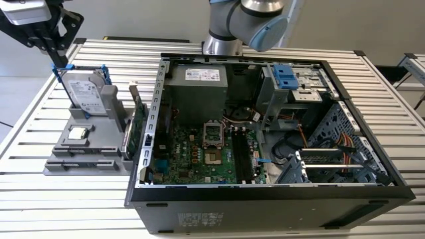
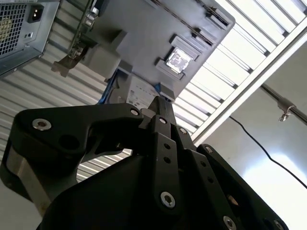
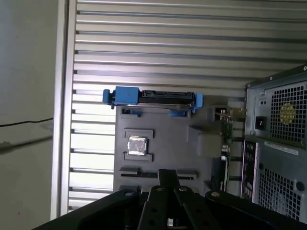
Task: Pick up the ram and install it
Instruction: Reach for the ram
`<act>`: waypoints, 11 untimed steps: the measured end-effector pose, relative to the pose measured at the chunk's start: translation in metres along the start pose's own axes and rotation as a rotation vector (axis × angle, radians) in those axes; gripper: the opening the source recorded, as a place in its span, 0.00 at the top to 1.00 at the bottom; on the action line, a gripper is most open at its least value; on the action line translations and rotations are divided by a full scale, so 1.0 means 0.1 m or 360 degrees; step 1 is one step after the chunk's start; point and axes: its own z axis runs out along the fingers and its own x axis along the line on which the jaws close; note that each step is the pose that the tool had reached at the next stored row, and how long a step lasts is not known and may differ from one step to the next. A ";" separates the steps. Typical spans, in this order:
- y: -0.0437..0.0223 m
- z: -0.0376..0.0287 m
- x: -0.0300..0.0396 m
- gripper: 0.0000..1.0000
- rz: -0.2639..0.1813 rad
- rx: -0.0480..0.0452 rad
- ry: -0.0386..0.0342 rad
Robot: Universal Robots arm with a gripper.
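My gripper (image 1: 54,51) hangs high over the far end of a grey parts holder (image 1: 63,168), at the exterior view's left. In both wrist views its black fingers (image 3: 165,175) (image 2: 160,102) meet in a single tip, shut, with nothing seen between them. The ram is hidden; I cannot pick it out on the holder or in the case. Beneath the gripper the holder carries a silver hard drive (image 1: 86,94) with blue clips (image 3: 127,96) and a small square chip (image 1: 77,133). The open computer case (image 1: 265,201) shows its motherboard (image 1: 192,159) and dark memory slots (image 1: 242,157).
A green expansion card (image 1: 136,130) with a metal bracket stands on edge between the holder and the case. The power supply (image 1: 196,94) fills the case's far corner. Everything rests on a slatted metal table (image 1: 66,211), whose edge (image 3: 64,120) runs close past the holder.
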 end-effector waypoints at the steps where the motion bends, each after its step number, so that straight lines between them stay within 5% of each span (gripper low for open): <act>1: 0.001 0.000 0.007 1.00 0.0004 0.0000 0.0000; 11: 0.001 0.000 0.035 1.00 0.0018 0.0000 0.0000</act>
